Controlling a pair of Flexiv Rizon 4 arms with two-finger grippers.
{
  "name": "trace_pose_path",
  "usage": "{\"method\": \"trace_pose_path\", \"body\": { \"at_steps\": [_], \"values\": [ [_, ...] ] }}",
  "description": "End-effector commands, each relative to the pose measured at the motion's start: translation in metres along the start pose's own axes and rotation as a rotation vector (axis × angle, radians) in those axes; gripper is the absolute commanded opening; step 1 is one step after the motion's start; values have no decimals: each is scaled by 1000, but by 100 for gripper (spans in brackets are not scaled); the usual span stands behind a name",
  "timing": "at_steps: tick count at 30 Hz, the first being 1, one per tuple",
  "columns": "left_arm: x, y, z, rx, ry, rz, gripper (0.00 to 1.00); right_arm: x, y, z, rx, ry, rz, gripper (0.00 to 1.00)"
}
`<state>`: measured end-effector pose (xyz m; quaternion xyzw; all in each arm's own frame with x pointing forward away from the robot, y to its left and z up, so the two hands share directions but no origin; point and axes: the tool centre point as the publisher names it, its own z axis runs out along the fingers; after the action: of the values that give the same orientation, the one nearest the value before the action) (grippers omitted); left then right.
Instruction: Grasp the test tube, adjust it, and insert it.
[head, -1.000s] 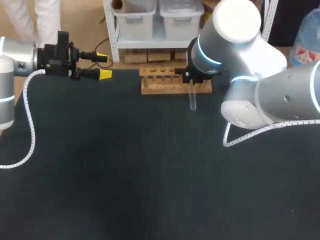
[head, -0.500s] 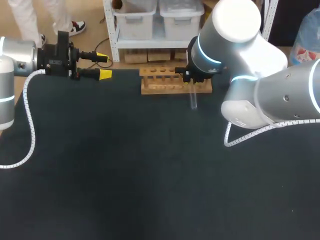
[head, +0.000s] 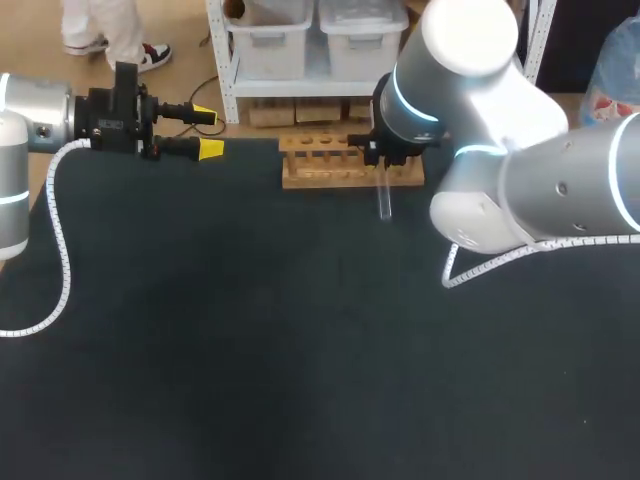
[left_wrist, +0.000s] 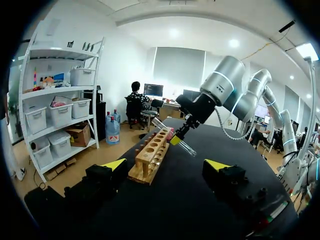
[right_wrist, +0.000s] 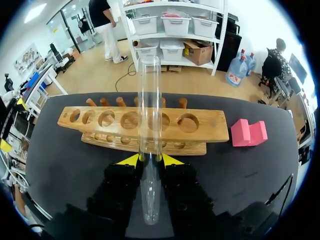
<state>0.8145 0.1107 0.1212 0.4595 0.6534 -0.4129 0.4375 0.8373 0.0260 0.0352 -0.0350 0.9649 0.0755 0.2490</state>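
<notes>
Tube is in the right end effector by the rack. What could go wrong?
The test tube sits tilted in the right end effector, off the holes of the wooden rack; its end may hit the top board. Only the thin yellow tips pinch the smooth tube, so it could pivot or slip while being adjusted.
</notes>
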Motion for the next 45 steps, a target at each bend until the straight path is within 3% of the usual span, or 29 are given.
{"method": "trace_pose_path", "body": {
  "at_steps": [1,14,21,29,45],
  "values": [
    [1,1,0,0,-2,2,100,-2,1,2,3,8,2,0],
    [1,1,0,0,-2,2,100,5,1,-6,22,9,28,0],
    [1,1,0,0,-2,2,100,0,5,-34,27,-62,41,0],
    [1,1,0,0,-2,2,100,-16,6,-78,-1,-268,29,0],
    [1,1,0,0,-2,2,100,-20,-1,-125,28,-294,-21,0]
  ]
}}
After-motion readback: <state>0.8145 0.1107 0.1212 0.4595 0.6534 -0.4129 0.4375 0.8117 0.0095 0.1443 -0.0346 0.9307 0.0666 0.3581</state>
